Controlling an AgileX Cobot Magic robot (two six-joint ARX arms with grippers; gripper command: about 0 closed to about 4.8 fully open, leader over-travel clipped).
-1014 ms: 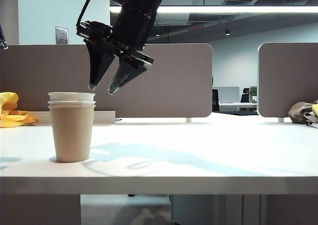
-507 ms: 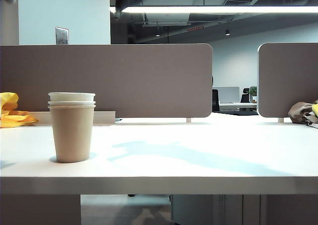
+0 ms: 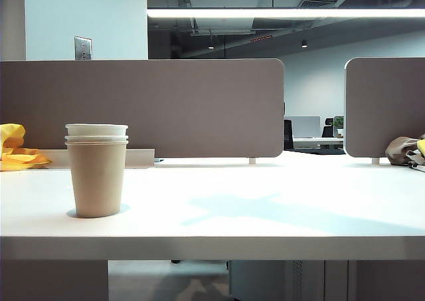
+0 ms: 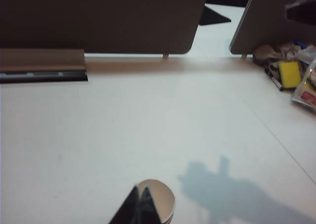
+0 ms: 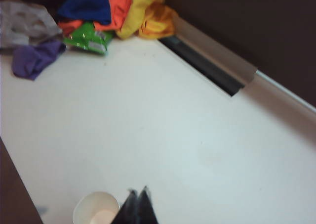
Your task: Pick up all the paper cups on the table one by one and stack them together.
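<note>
The paper cups (image 3: 97, 175) stand nested in one stack at the left of the table (image 3: 265, 211): a tan-brown cup outside, with two white rims showing above its lip. Neither gripper appears in the exterior view. In the left wrist view my left gripper (image 4: 141, 188) is shut and empty, high above the stack (image 4: 164, 200), whose open mouth shows just past the tips. In the right wrist view my right gripper (image 5: 139, 189) is also shut on nothing, with the stack's mouth (image 5: 94, 213) on the table below and to one side.
Grey partition panels (image 3: 153, 105) close off the back of the table. Yellow cloth (image 3: 14, 152) lies at the far left, part of a heap of coloured cloths (image 5: 98, 11). A grey bundle (image 3: 404, 151) and small clutter (image 4: 290, 74) sit at the far right.
One second ago an open gripper hung just above the stack in the exterior view; it has since lifted out of that view and shut. Its shadow slid right. The stack has not moved.
</note>
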